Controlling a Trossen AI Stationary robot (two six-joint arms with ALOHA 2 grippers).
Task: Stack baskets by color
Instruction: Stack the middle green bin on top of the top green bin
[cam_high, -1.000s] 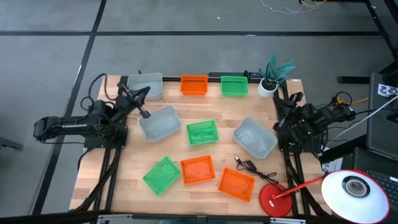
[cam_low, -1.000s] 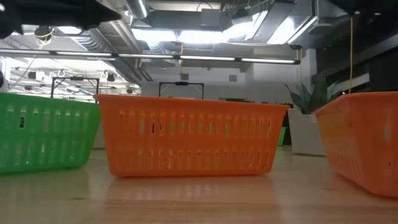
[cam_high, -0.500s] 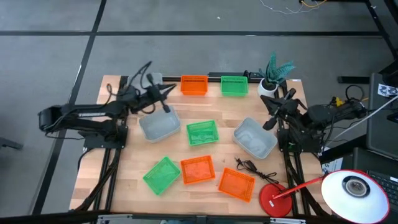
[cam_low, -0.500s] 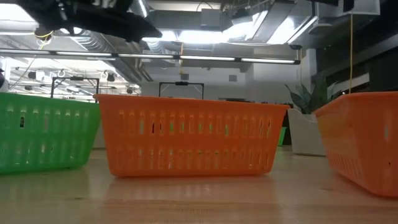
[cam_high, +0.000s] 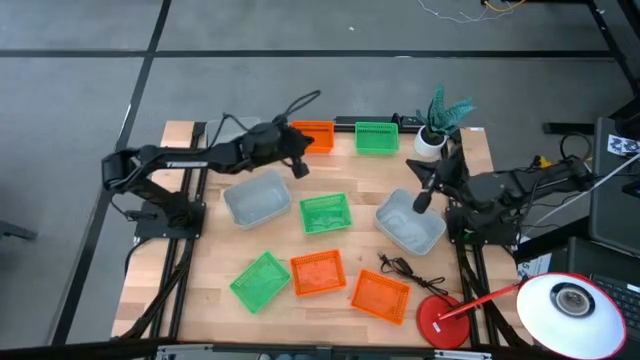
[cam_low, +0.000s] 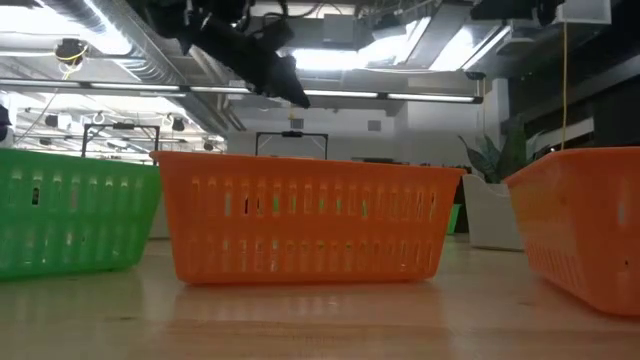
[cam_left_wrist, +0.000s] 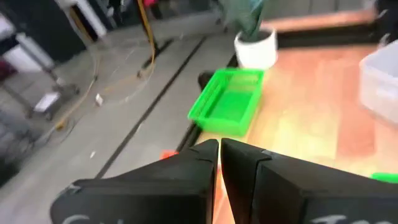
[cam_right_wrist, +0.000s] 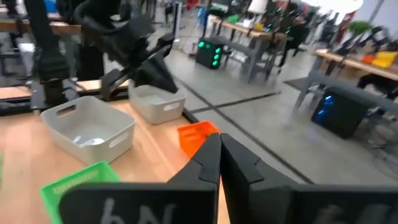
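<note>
The wooden table (cam_high: 340, 255) stands on a grey floor (cam_high: 300, 85) crossed by dark seams, with a red-based lamp (cam_high: 560, 305) and a black cable (cam_high: 405, 268) at the table's right front corner and a potted plant (cam_high: 437, 125) at its far right corner. Seen level across the tabletop, the room behind has an open ceiling of ducts (cam_low: 150, 60) and long bright light strips (cam_low: 330, 95). Farther off stand workbenches (cam_right_wrist: 249, 46) and a blue-lit unit (cam_right_wrist: 339, 112).
</note>
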